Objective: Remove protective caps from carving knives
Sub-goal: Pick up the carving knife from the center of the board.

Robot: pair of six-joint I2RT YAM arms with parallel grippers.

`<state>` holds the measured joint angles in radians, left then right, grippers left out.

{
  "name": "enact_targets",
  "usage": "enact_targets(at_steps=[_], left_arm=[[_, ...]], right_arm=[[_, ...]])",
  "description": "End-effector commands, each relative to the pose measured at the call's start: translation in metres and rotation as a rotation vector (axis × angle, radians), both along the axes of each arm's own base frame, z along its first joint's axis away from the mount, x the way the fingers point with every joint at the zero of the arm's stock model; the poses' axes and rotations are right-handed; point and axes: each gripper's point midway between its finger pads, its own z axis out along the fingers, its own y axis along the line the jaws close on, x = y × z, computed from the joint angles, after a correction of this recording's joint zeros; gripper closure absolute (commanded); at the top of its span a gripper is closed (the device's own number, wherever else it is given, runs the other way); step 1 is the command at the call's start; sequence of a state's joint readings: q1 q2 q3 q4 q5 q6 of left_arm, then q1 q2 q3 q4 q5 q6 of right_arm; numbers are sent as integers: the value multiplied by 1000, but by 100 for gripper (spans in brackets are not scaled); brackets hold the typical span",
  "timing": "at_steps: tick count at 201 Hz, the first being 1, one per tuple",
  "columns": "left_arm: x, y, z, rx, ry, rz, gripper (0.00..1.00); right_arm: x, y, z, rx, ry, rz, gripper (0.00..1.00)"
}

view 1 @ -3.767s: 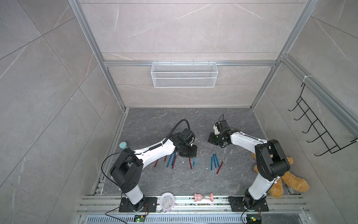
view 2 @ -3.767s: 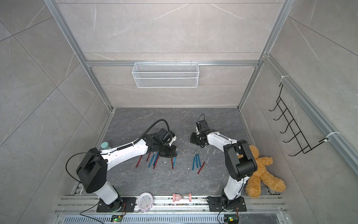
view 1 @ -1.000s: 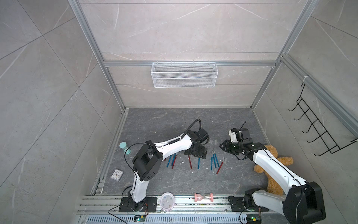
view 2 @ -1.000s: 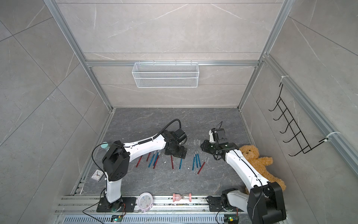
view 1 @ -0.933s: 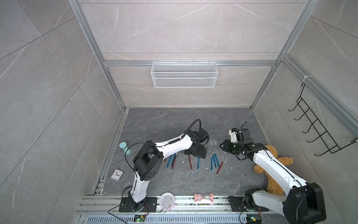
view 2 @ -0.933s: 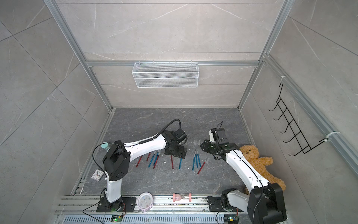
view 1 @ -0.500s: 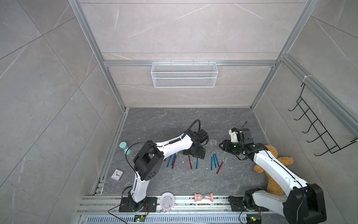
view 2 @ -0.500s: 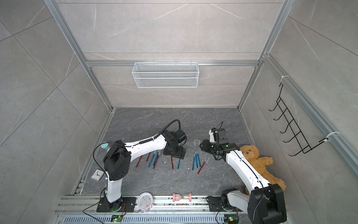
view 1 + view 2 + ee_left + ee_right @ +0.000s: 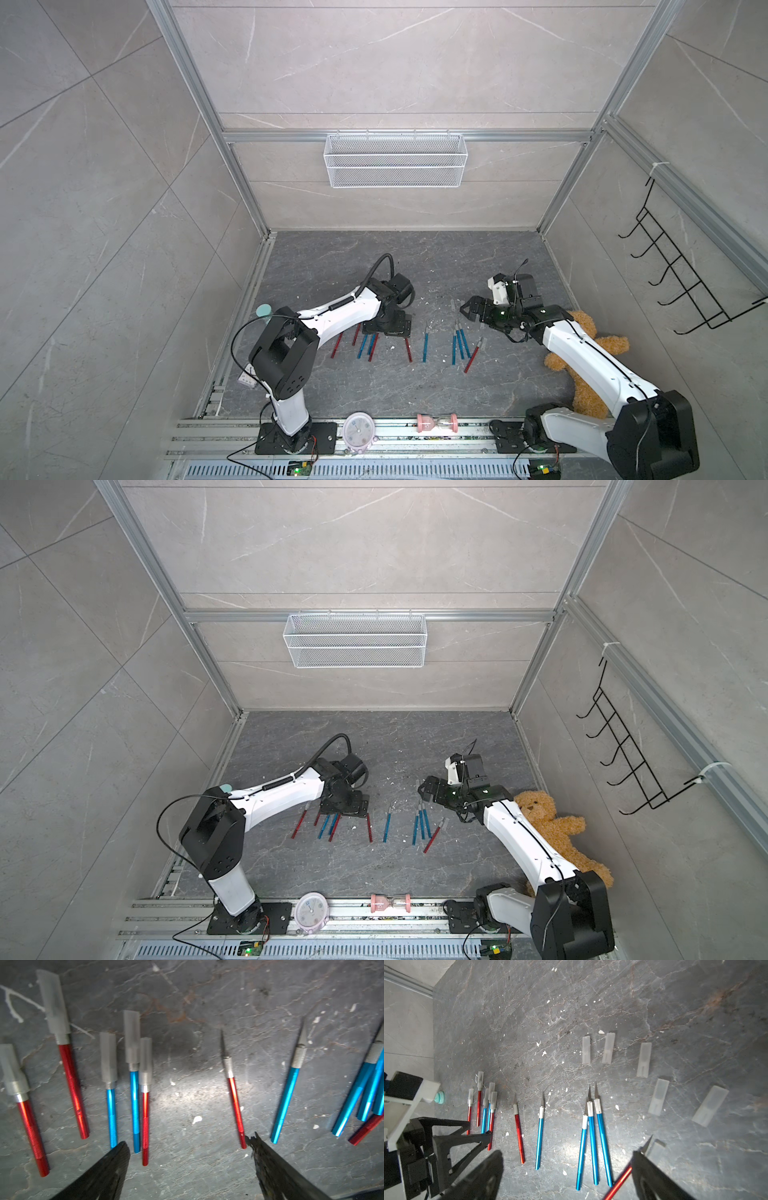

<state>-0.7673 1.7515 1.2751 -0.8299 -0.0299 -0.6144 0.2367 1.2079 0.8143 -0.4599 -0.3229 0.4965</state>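
Left end effector (image 9: pixel 188 1140) agape; right end effector (image 9: pixel 566 1153) agape; teddy bear (image 9: pixel 604 347) beside right arm (image 9: pixel 590 365).

Both top views: mounted high, near-identical, facing steeply down on the whole cell floor (image 9: pixel 374 386). Left wrist view: close and low, looking past the left gripper (image 9: pixel 187 1140) at carving knives (image 9: pixel 235 1105) just ahead of it. Right wrist view: higher, wider, past the right gripper (image 9: pixel 566 1153); the same knives appear.

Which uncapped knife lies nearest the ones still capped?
The lone red carving knife, bare blade showing, beside the capped cluster; the single blue knife and the rest lie farther off.
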Motion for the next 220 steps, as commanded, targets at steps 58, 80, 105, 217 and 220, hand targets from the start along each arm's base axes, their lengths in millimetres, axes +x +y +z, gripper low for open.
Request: enact_targets(at_steps=[58, 80, 105, 217, 220], left_arm=[[-2, 27, -7, 85, -3, 37, 25], [0, 26, -12, 91, 3, 30, 36], [2, 24, -18, 106, 10, 19, 47], [3, 30, -37, 157, 41, 12, 60], [3, 30, -38, 157, 42, 13, 60]], right_arm=[[9, 18, 3, 6, -18, 34, 0], [6, 17, 2, 1, -18, 32, 0], [4, 14, 1, -10, -15, 32, 0], [3, 13, -3, -20, -8, 31, 0], [3, 13, -3, -20, -10, 31, 0]])
